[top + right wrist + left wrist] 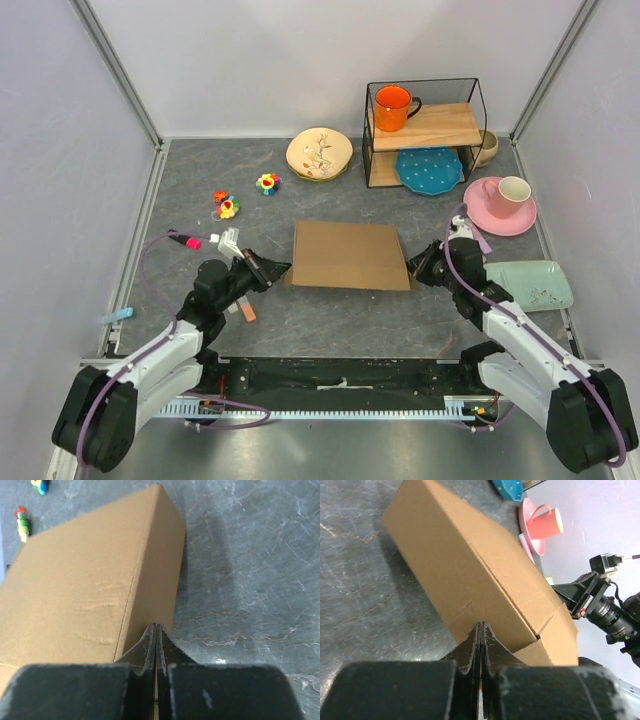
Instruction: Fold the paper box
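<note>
Cardboard fills the middle of the table: the paper box (348,255) is up off the table, tilted between the two grippers and closed up as a shallow brown rectangle, lid panel on top, its long sides running from 9 to 3 o'clock in the overhead view.

At the box's 8 o'clock corner sits the left gripper (272,272). In its own wrist view its fingers (472,647) are pressed flat together with nothing visible between them. The tips meet the box's (470,570) lower corner, where a side flap edge shows a small gap. Whether they actually press on the cardboard is not clear.

At the box's 4 o'clock corner sits the right gripper (415,270), likewise fully closed, holding the thin cardboard at the box's edge. From its wrist its tips (154,630) are at the lower edge of the box's (85,585) end wall, well above the grey tabletop (250,580).

Around the box:
- At 12 o'clock stand a floral plate (319,153) and a wire shelf (425,130), which carries an orange mug (393,107) above a blue plate (428,170).
- At 2 o'clock a pink cup (513,190) stands on a pink saucer (498,212).
- At 3 o'clock lies a pale green tray (530,284).
- At 10 o'clock are small coloured toys (226,205).
- At 9 o'clock is a pink marker (187,241).
</note>
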You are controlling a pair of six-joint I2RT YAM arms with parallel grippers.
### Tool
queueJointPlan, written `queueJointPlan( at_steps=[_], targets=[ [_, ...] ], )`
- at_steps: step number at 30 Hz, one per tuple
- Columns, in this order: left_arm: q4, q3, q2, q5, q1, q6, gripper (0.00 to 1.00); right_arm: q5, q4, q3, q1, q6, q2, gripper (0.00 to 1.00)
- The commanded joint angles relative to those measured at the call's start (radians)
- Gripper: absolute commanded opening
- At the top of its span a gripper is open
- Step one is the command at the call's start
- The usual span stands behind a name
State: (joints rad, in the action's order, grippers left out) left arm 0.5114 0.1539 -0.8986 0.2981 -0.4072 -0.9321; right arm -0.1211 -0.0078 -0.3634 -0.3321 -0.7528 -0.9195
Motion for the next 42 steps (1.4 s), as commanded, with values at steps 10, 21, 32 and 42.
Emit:
queueJointPlan(
  at_steps=[10, 21, 32, 42],
  targets=[
    [-0.125, 0.061, 0.188, 0.064, -0.016, -0.059, 0.02, -0.025, -0.133, -0.181, -0.022, -0.002, 0.084, 0.0],
    [-0.217, 0.203, 0.121, 0.01, -0.016, -0.031, 0.02, 0.015, -0.192, -0.287, -0.022, -0.025, 0.031, 0.0],
    [-0.231, 0.283, -0.01, 0.006, -0.016, -0.001, 0.02, 0.032, -0.198, -0.3, -0.022, -0.008, -0.013, 0.0],
    [-0.258, 0.176, 0.046, -0.056, -0.015, 0.03, 0.02, 0.049, -0.199, -0.141, -0.022, 0.033, 0.105, 0.0]
  ],
)
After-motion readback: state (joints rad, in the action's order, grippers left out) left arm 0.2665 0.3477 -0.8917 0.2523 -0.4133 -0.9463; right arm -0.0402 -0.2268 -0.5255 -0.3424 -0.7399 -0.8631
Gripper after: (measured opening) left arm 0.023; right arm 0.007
